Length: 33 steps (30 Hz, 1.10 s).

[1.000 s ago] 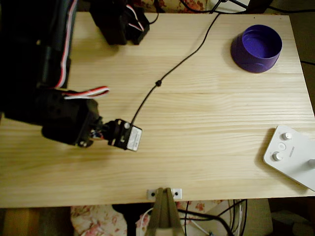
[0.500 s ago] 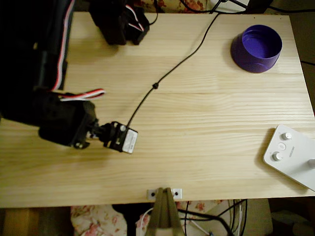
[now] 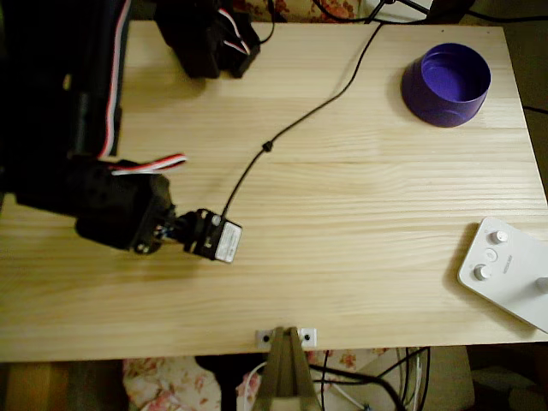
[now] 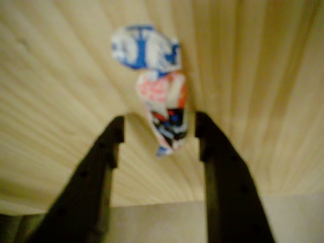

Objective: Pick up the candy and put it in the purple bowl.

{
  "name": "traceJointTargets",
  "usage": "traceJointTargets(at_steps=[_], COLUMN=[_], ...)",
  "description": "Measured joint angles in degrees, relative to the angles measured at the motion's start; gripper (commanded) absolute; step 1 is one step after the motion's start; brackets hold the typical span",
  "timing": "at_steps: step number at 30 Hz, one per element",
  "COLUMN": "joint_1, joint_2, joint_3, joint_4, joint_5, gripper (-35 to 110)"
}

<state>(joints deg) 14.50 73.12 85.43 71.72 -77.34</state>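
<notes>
In the wrist view the candy (image 4: pixel 159 96) lies on the pale wood, its wrapper blue and white at the far end and red, orange and dark at the near end. My gripper (image 4: pixel 160 129) is open. The candy's near end reaches into the gap between the two black fingers (image 4: pixel 104 162) and lies closer to the right one; whether it touches is unclear. In the overhead view my black arm (image 3: pixel 111 205) hangs over the table's left side and covers that spot. The purple bowl (image 3: pixel 447 84) stands empty at the far right corner.
A white device with round knobs (image 3: pixel 505 270) sits at the right edge near the front. A thin black cable (image 3: pixel 291 128) runs from the wrist camera (image 3: pixel 218 240) to the back. The arm's base (image 3: pixel 205 38) stands at the back left. A clamp (image 3: pixel 287 338) grips the front edge.
The wrist drifted slightly left, then came partly back to the right; the cable shifted with it. The bowl and the white device have not moved.
</notes>
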Motion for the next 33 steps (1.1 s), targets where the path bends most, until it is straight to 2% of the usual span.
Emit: traceJointTargets(at_steps=[24, 33], joint_1=[0.0, 0.0], joint_2=[-0.8, -0.8], joint_3=[-0.4, -0.4], joint_4=[-2.0, -1.5], joint_5=[1.0, 2.5], gripper=[8, 8])
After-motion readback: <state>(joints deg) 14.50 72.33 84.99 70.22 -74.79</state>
